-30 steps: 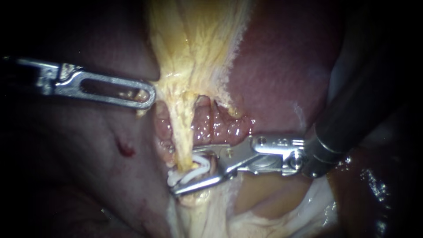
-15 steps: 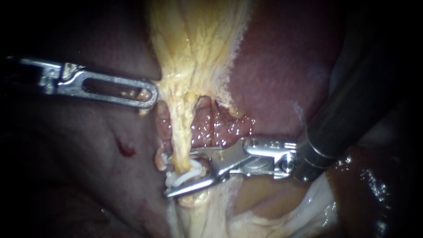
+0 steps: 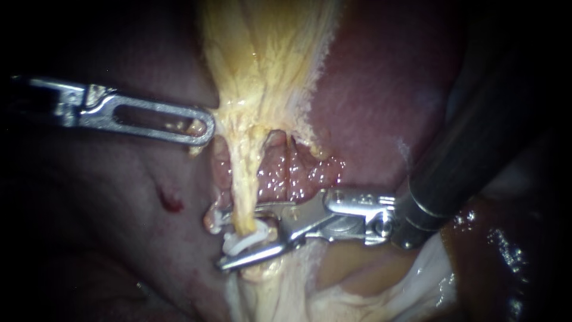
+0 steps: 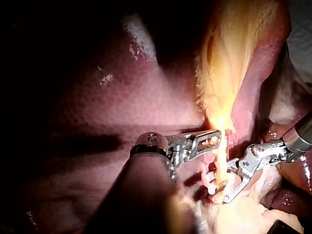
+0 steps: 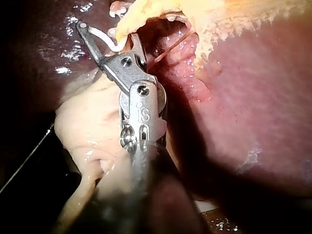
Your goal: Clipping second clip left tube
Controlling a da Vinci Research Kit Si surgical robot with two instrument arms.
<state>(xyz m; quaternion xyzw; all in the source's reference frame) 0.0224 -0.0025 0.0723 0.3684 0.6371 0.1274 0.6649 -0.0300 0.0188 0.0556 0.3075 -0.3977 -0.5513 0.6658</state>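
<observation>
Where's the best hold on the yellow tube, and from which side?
Its thin lower stretch, crosswise from the right. The tube runs upright and taut there, clear on both sides, and the right instrument with its white clip straddles it.

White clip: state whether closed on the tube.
Open: the white clip's legs stand apart in the right instrument's jaws, straddling the yellow tube.

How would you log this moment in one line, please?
left instrument: jaws shut on yellow fibrous tissue | right instrument: parted jaws hold open white plastic clip astride pale yellow tube
</observation>
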